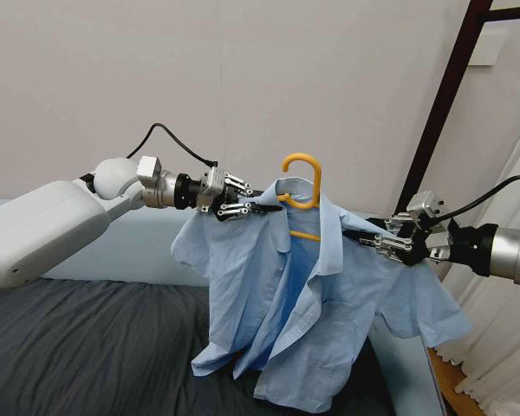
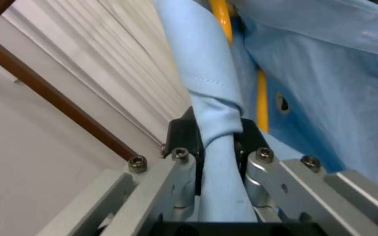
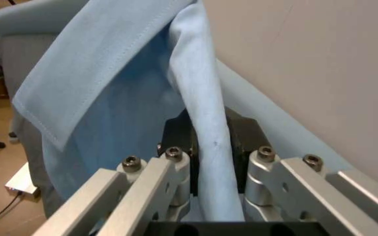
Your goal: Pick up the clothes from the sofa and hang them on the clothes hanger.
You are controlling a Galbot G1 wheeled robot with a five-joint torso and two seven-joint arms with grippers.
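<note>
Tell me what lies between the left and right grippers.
In the head view, the light blue shirt, draped on the yellow hanger, stretches between the left gripper and the right gripper; each clamps a shoulder.

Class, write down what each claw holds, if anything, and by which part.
Both hold the blue shirt: the left claw pinches one shoulder, the right claw the other.
</note>
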